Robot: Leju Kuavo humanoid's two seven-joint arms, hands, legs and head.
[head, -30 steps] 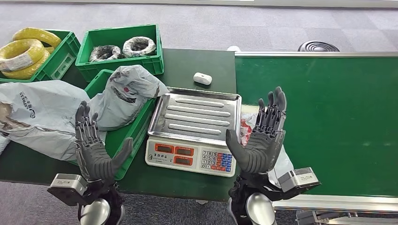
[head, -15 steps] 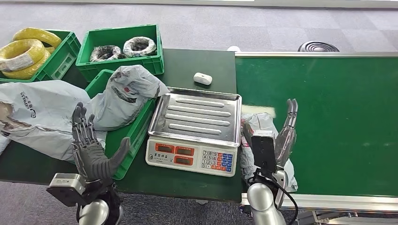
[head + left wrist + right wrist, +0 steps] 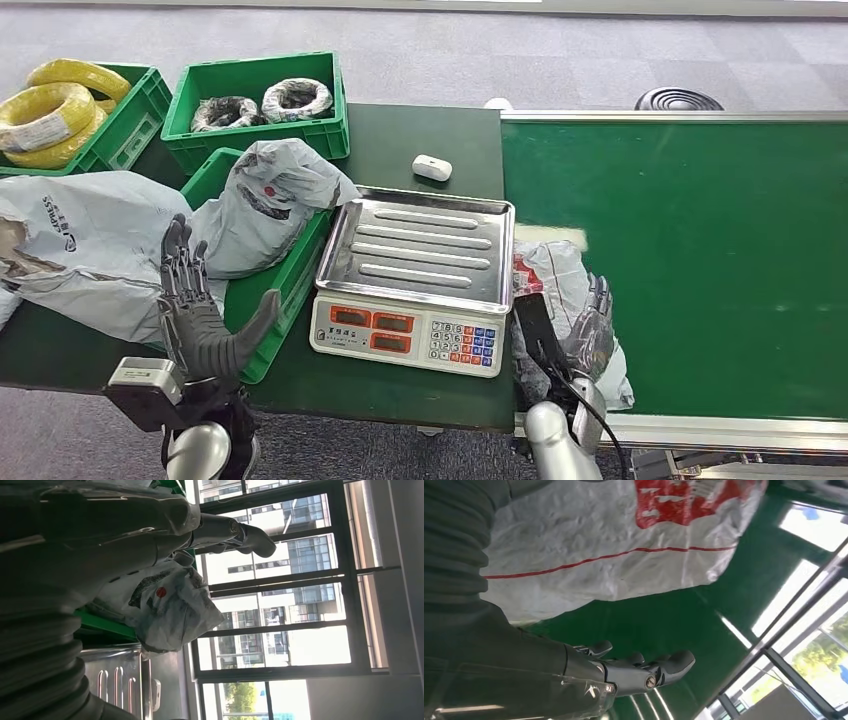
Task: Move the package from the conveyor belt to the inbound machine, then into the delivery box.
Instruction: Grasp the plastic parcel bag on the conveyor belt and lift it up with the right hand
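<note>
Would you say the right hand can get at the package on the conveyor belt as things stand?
Probably yes. The right hand is already at the package on the conveyor belt, fingers open beside it, with nothing between them. The scale stands close alongside but apart.

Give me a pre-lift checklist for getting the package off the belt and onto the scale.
1. Package on the conveyor belt, beside the scale: ok.
2. Right hand at the package: ok.
3. Right hand's grip closed on the package: not ok; in the right wrist view the fingers sit apart from the bag.
4. Scale tray bare: ok.
5. Left hand holds nothing, fingers spread: ok.
6. Delivery box has room: not ok, a bag fills it.
</note>
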